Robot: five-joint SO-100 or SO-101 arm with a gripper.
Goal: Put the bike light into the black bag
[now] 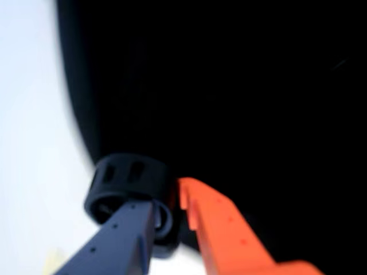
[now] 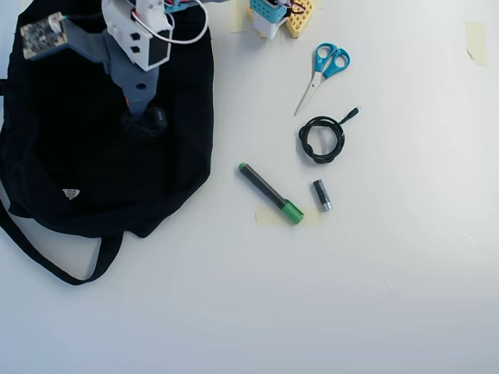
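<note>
I have the bike light (image 1: pixel 129 183) pinched between the jaws of the gripper (image 1: pixel 172 215), one dark finger and one orange, and the wrist view shows its ribbed black body hanging right at the edge of the black bag (image 1: pixel 241 103), with white surface (image 1: pixel 34 143) to the left. From overhead, the gripper (image 2: pixel 150 118) sits over the bag (image 2: pixel 86 156), which fills the top-left corner of the surface (image 2: pixel 351 296), and the light (image 2: pixel 156 119) reads only as a dark lump against the fabric.

I judge this to be the carry-and-drop step: the light is lifted and over the bag, not yet released. I cannot tell from either view where the bag's mouth lies, so the next move calls for care; I would want the light over the opening, and low, before parting the jaws, otherwise it may land on top of the cloth and roll off.

Room is decent. The bag's right hem is near the arm, and beyond it the marker (image 2: pixel 270 193), cable (image 2: pixel 321 139), scissors (image 2: pixel 321 72) and small cylinder (image 2: pixel 322 195) lie well apart, toward the middle. The strap (image 2: pixel 47 257) trails toward the left edge, clear of my path.
</note>
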